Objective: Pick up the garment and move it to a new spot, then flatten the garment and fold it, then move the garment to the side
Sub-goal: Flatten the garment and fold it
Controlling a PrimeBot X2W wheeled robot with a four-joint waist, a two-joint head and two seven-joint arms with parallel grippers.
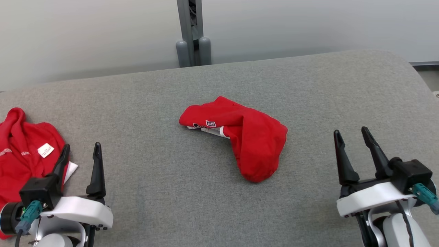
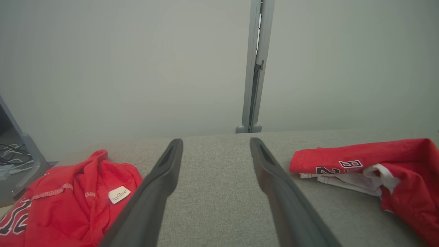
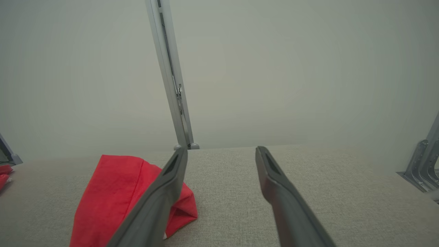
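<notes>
Grey surface, red garment centre; left gripper, right gripper flanking, released, pointing forward.

L grip: fingers spread wide, empty, tips pointing fwd, low & left of red garment, well apart fr. it | R grip: fingers spread wide, empty, tips fwd w/ slight left lean, right of garment, nearer but not touching | wrists: both white, low, one either side of garment
</notes>
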